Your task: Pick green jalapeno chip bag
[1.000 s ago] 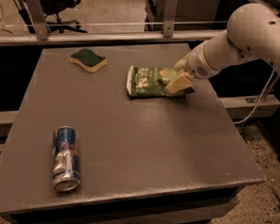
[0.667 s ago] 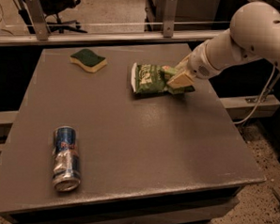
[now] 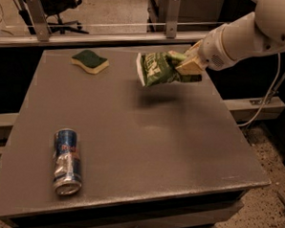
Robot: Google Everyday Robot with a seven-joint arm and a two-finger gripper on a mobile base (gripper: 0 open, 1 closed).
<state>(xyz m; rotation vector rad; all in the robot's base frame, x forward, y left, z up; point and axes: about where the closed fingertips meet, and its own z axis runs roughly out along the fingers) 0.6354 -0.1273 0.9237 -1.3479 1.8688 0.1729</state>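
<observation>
The gripper (image 3: 187, 66), at the far right of the bench (image 3: 179, 146), pinched the right end of the green jalapeno chip bag (image 3: 157, 68), which hung clear of the surface above its shadow. A sponge (image 3: 89, 61) sat far left and a can (image 3: 67, 161) lay near left.

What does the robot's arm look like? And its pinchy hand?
The arm is fat, round and smooth white, like a big tube. Its gripper, above the table's far right side, has chunky tan fingers.
</observation>
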